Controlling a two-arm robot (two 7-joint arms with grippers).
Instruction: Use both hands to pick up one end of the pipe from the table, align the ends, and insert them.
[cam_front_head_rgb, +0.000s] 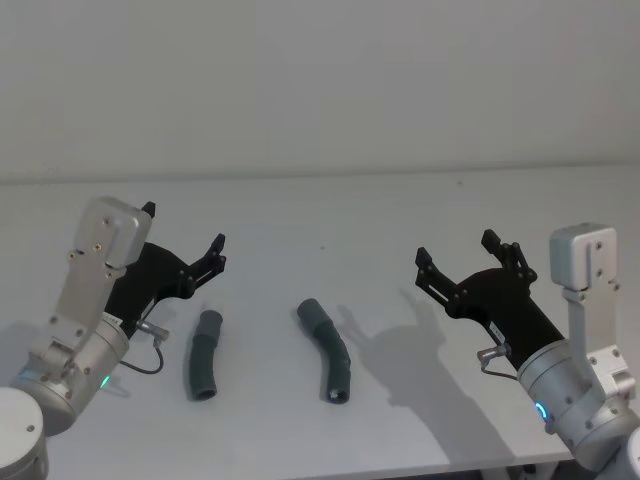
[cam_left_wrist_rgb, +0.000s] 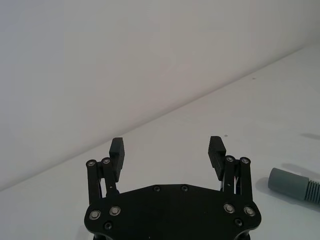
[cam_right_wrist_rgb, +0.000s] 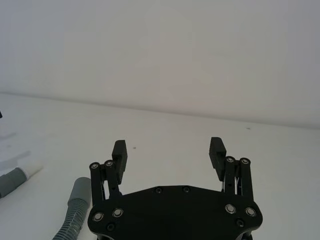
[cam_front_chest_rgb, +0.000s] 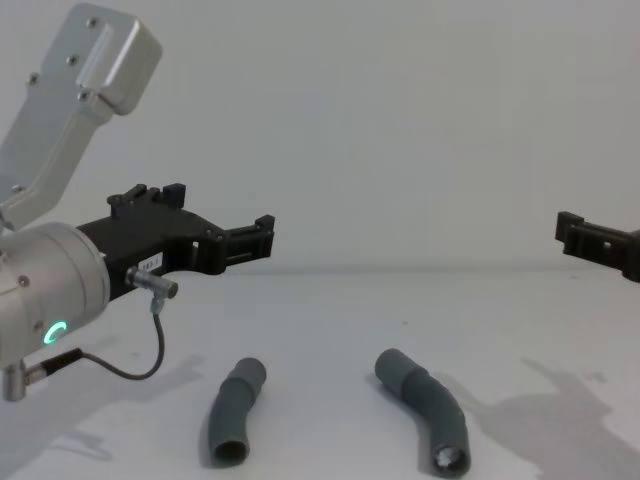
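Observation:
Two dark grey bent pipe pieces lie on the white table (cam_front_head_rgb: 330, 215): one on the left (cam_front_head_rgb: 205, 355) (cam_front_chest_rgb: 235, 410) and one in the middle (cam_front_head_rgb: 328, 350) (cam_front_chest_rgb: 428, 408). They are apart, and nothing holds them. My left gripper (cam_front_head_rgb: 185, 228) (cam_left_wrist_rgb: 166, 145) (cam_front_chest_rgb: 222, 210) hovers open above and just behind the left piece. A grey cuff (cam_left_wrist_rgb: 292, 184) shows beside it in the left wrist view. My right gripper (cam_front_head_rgb: 456, 248) (cam_right_wrist_rgb: 167, 147) hangs open to the right of the middle piece. In the right wrist view, a ribbed piece (cam_right_wrist_rgb: 75, 205) lies near it and a white-tipped cuff (cam_right_wrist_rgb: 17, 177) farther off.
A plain white wall (cam_front_head_rgb: 320, 80) stands behind the table's far edge. The table's front edge (cam_front_head_rgb: 400, 468) runs close below the pipe pieces. A thin cable (cam_front_chest_rgb: 150, 350) loops under my left wrist.

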